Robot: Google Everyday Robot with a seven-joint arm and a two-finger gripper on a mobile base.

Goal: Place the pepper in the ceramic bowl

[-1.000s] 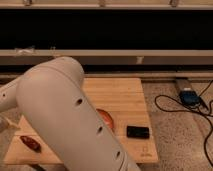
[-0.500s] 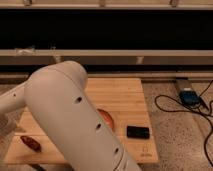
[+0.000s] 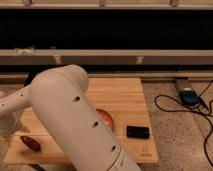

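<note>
The pepper (image 3: 30, 143), small and dark red, lies on the front left corner of the wooden tabletop (image 3: 125, 97). The ceramic bowl (image 3: 105, 118) shows only as an orange-red sliver at mid-table; my big white arm (image 3: 75, 125) hides the rest. The arm reaches to the left, and the gripper (image 3: 9, 125) is a pale shape at the left edge, just above and left of the pepper. It is not touching the pepper as far as I can see.
A small black flat object (image 3: 138, 132) lies on the table right of the bowl. A blue device (image 3: 190, 96) with black cables sits on the speckled floor to the right. A long dark shelf (image 3: 110, 35) runs behind the table.
The arm has moved lower, bringing its end closer to the pepper. The pepper, bowl and black object have not moved.
</note>
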